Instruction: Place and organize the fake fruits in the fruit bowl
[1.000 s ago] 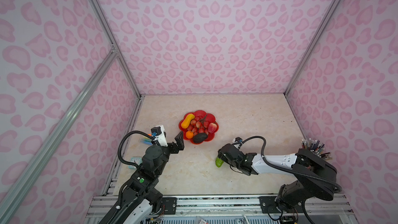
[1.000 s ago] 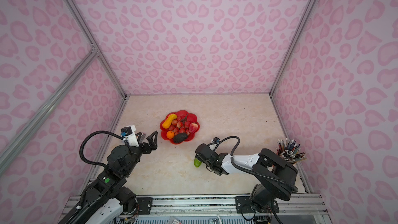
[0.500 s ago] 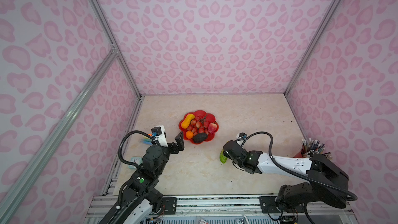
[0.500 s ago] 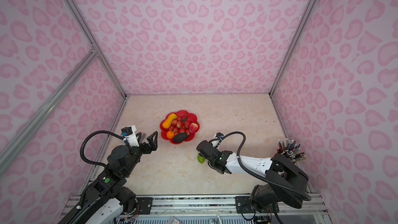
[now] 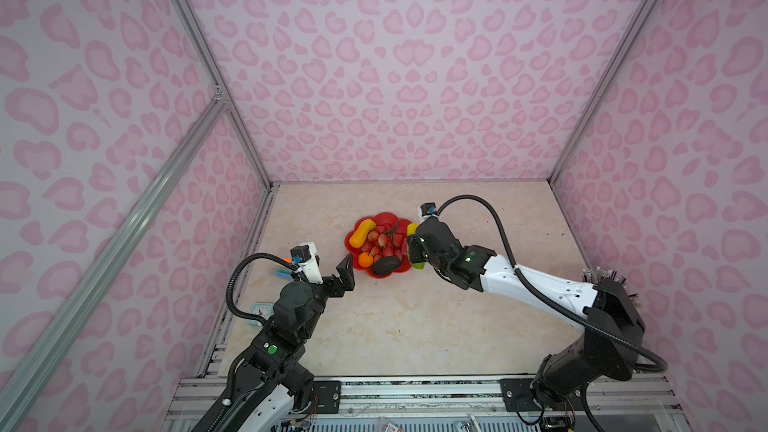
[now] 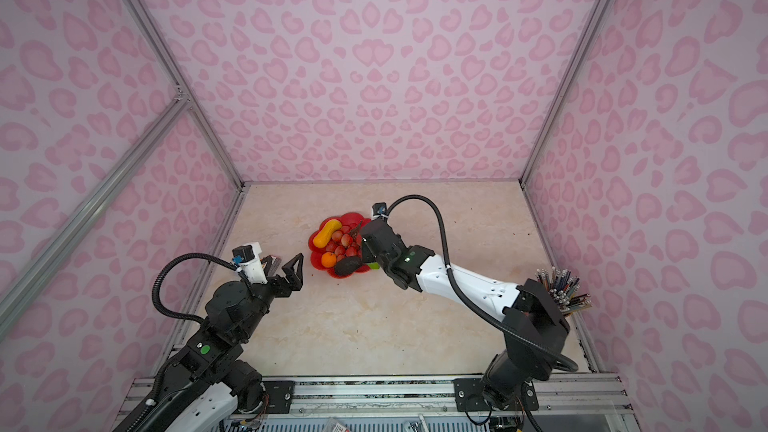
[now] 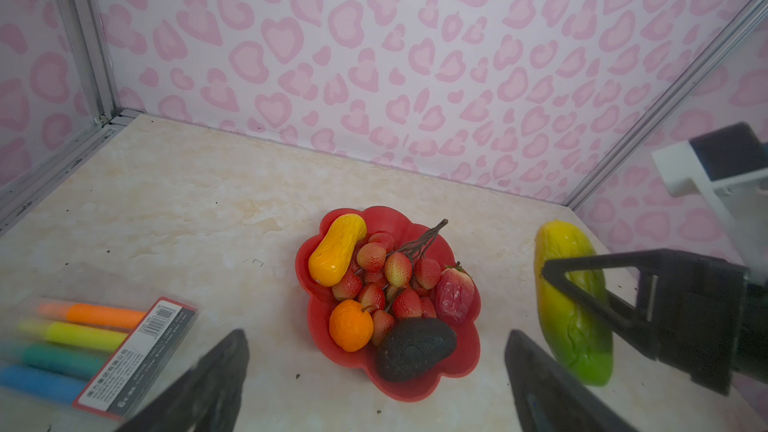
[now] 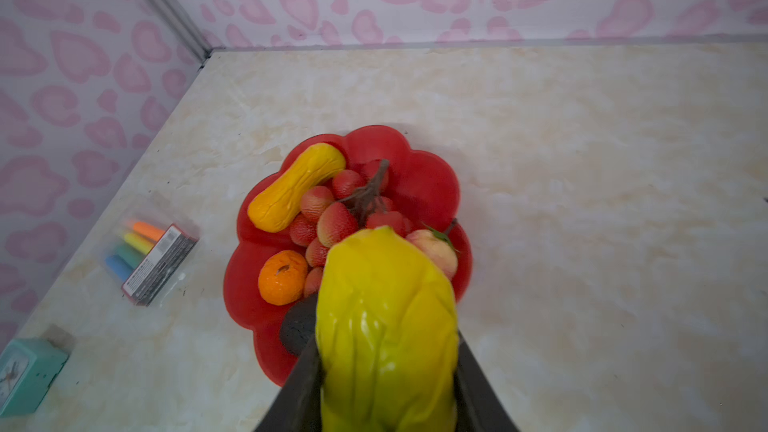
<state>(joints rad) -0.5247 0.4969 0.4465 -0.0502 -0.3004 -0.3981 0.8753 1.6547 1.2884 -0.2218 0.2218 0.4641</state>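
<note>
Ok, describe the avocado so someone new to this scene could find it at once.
On the marble table, find the red scalloped fruit bowl. The avocado lies at its rim nearest the robot, beside the orange. It is the only dark, nearly black, rough-skinned piece there.

my right fingers [image 8: 301, 388] are matt black plastic; the green-yellow fruit [image 8: 386, 326] looks waxy, glossy and ridged. the fruit bowl [image 8: 428, 184] is shiny red plastic, the avocado [image 7: 415, 347] dull and rough, the tabletop [image 8: 582, 160] smooth, marble-like.
</note>
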